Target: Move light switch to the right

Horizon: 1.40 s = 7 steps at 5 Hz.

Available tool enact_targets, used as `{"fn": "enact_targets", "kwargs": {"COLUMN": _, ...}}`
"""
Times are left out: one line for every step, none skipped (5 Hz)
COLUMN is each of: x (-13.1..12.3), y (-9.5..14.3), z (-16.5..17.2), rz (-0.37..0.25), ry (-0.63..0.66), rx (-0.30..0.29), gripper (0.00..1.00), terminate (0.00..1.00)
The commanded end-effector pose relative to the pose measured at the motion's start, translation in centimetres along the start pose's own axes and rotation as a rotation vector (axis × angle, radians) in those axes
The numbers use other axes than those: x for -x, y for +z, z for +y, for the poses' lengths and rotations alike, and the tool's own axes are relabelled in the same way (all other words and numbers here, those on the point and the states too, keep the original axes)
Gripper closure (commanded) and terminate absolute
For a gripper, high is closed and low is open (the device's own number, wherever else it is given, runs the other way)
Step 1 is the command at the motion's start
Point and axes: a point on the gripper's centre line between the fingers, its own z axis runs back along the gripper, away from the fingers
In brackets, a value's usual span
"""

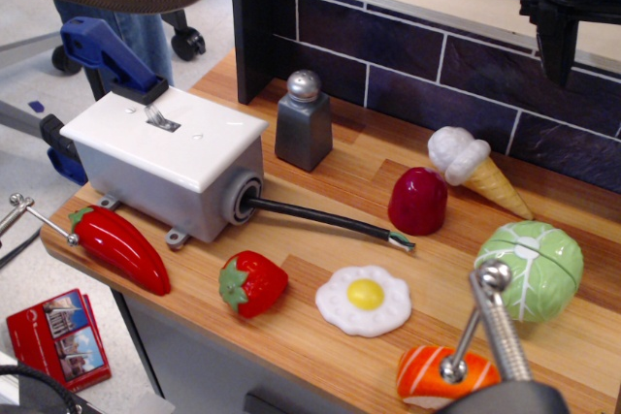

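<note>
The light switch is a small silvery toggle lever sticking out of a white rectangular plate on a grey box at the left of the wooden counter. A black cable runs out of the box's right side. My black gripper hangs high at the top right in front of the dark tiled wall, far from the switch. It is partly cut off by the frame edge, and its jaws cannot be made out.
A grey salt shaker stands just right of the box. Toy foods lie around: red pepper, strawberry, fried egg, red fruit, ice cream cone, cabbage, sushi. A blue clamp grips the counter's left edge.
</note>
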Motion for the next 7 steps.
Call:
{"fn": "enact_targets", "kwargs": {"x": 0.0, "y": 0.0, "z": 0.0, "rz": 0.000, "ry": 0.000, "rx": 0.000, "gripper": 0.00, "terminate": 0.00}}
{"fn": "enact_targets", "kwargs": {"x": 0.6, "y": 1.4, "z": 2.1, "rz": 0.001, "ry": -0.021, "rx": 0.015, "gripper": 0.00, "terminate": 0.00}}
{"fn": "enact_targets", "kwargs": {"x": 1.5, "y": 2.8, "z": 6.5, "rz": 0.020, "ry": -0.004, "rx": 0.013, "gripper": 0.00, "terminate": 0.00}}
{"fn": "enact_targets", "kwargs": {"x": 2.9, "y": 4.0, "z": 11.1, "rz": 0.009, "ry": -0.046, "rx": -0.020, "gripper": 0.00, "terminate": 0.00}}
{"fn": "enact_targets", "kwargs": {"x": 4.0, "y": 5.0, "z": 16.0, "rz": 0.019, "ry": -0.060, "rx": -0.060, "gripper": 0.00, "terminate": 0.00}}
{"fn": "enact_targets", "kwargs": {"x": 5.1, "y": 5.5, "z": 19.8, "rz": 0.033, "ry": -0.079, "rx": -0.080, "gripper": 0.00, "terminate": 0.00}}
{"fn": "enact_targets", "kwargs": {"x": 5.8, "y": 5.4, "z": 22.9, "rz": 0.041, "ry": -0.078, "rx": -0.108, "gripper": 0.00, "terminate": 0.00}}
